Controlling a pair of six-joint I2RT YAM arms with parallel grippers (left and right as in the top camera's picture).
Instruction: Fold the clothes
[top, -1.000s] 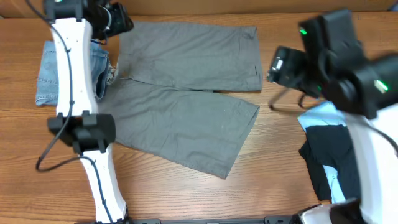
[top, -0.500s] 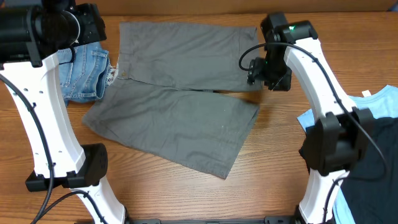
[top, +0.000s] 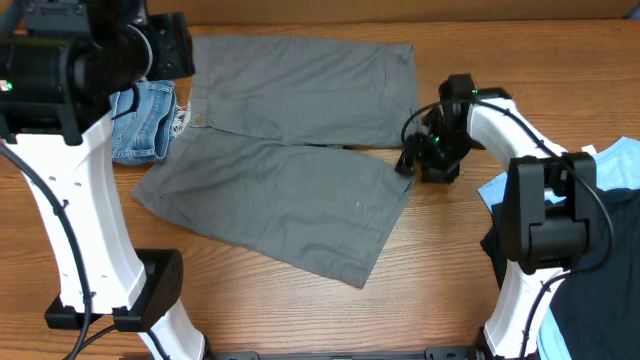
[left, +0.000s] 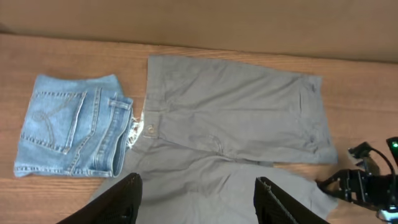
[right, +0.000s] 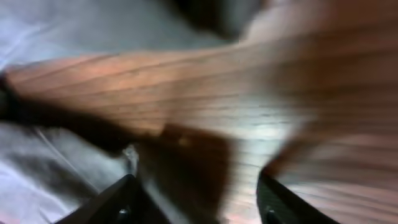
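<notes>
- Grey shorts lie flat on the table, legs splayed, unfolded, just beside denim shorts.
- Right jaws are spread and empty, low by the near leg's hem corner, likely lining up a pinch.
- Left jaws are wide apart and empty, high over the waistband side, probably waiting.

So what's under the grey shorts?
Bare wooden table shows around the grey shorts, which lie flat without bulges. The frayed hem of the folded denim shorts meets their waistband; whether it tucks underneath is unclear. Anything else beneath is covered.
</notes>
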